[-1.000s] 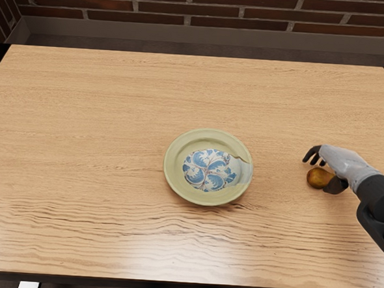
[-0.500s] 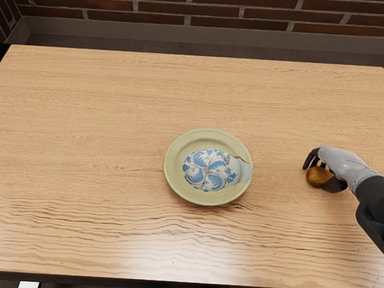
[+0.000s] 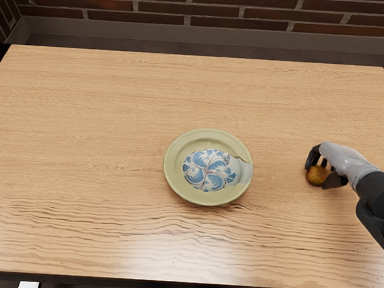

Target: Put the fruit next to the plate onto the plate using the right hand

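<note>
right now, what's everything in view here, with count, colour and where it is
round pale green ceramic plate with blue flower pattern: one, green rim and blue-white centre, near the middle of the table, nothing on it
small yellow-brown fruit: one, yellow-brown, to the right of the plate and apart from it
light wooden table: one, pale wood grain, fills most of the view
red brick wall: one, red-brown, along the top behind the table
right hand: one, grey with dark fingers, arm coming in from the right edge, fingers curled around the fruit
</note>
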{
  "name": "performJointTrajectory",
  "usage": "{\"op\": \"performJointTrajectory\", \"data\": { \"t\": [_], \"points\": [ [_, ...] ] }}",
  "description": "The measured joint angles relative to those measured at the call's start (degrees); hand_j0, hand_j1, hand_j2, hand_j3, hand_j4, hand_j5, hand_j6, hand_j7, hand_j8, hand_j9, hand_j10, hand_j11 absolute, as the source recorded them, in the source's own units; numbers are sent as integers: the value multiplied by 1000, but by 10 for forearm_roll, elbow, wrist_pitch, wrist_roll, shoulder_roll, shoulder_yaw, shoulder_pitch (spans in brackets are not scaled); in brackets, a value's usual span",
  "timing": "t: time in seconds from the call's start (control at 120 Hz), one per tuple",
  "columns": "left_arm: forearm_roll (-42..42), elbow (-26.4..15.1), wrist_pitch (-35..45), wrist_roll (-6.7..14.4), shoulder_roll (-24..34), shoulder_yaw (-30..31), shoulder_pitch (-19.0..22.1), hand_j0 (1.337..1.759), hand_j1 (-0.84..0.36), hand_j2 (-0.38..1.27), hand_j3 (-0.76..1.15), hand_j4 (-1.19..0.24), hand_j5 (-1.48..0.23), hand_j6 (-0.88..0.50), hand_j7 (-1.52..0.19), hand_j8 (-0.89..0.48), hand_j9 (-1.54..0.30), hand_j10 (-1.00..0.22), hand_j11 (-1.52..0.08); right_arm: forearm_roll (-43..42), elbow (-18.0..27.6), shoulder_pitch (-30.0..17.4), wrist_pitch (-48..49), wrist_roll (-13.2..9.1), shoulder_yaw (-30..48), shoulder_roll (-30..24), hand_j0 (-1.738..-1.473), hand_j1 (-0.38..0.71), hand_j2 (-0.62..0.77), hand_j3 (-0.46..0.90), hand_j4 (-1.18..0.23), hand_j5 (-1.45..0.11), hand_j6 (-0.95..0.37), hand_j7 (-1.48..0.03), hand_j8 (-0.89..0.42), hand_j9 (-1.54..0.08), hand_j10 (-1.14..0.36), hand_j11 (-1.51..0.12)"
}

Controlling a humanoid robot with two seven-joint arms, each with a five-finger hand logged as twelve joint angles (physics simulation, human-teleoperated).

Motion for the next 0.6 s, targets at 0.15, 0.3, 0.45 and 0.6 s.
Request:
{"op": "performJointTrajectory", "data": {
  "t": [0.15, 0.3, 0.45, 0.6],
  "points": [
    [0, 0, 0, 0, 0, 0, 0, 1658, 349, 0, 0, 0, 0, 0, 0, 0, 0, 0, 0, 3, 0, 9, 1, 0, 3, 2, -1656, 307, 357, 0, -673, -922, -501, -895, -528, -920, -646, -922],
    [0, 0, 0, 0, 0, 0, 0, 1658, 349, 0, 0, 0, 0, 0, 0, 0, 0, 0, 0, 9, -1, 26, 3, 0, 4, 5, -1657, 303, 399, 0, -680, -925, -545, -902, -564, -919, -670, -920],
    [0, 0, 0, 0, 0, 0, 0, 1658, 349, 0, 0, 0, 0, 0, 0, 0, 0, 0, 0, 13, -3, 38, 4, 0, 4, 14, -1658, 298, 423, 0, -686, -924, -561, -905, -586, -921, -681, -922],
    [0, 0, 0, 0, 0, 0, 0, 1658, 349, 0, 0, 0, 0, 0, 0, 0, 0, 0, 0, 24, -4, 50, 4, 0, 6, 23, -1658, 322, 481, 0, -694, -931, -563, -915, -593, -931, -691, -933]
  ]
}}
